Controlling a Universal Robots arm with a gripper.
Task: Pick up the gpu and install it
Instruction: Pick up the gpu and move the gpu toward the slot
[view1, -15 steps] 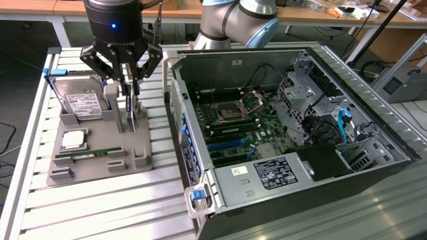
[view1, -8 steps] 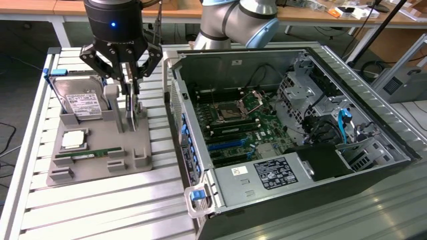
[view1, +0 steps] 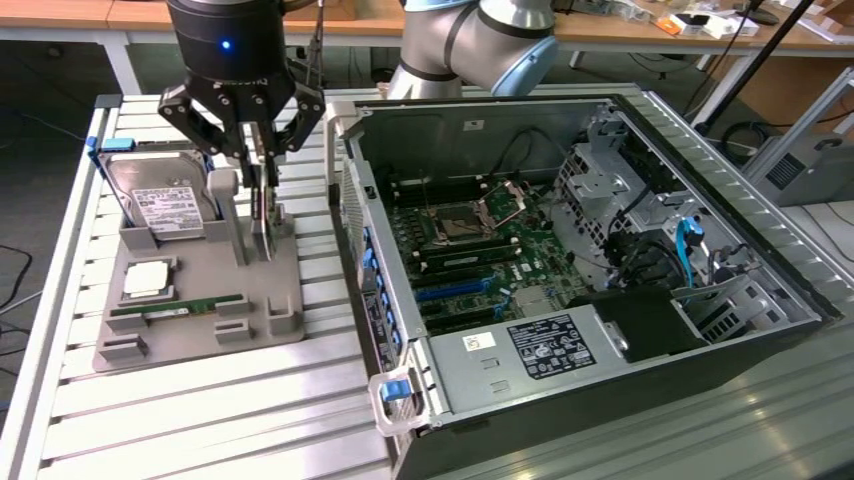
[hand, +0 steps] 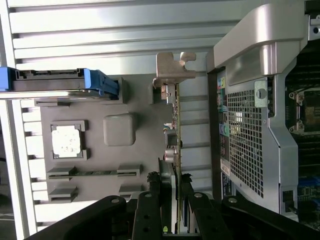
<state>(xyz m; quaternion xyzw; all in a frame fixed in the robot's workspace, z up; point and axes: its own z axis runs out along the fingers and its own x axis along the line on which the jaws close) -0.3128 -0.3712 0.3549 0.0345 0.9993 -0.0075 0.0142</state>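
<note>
Exterior view, upper left of frame: gripper (view1: 263, 205) is partly closed, pinching the gpu (view1: 271, 235) standing on edge in the holder (view1: 200, 335), and the wrist view has its fingers (hand: 150, 210) on that thin edge, so a crooked lift could jam it.

gpu (hand: 175, 120) partly behind the jaws, hard drive (hand: 50, 80) cropped (label unreadable)

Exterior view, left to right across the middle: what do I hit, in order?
hard drive → gpu → CPU socket → drive cage → blue cable
</note>
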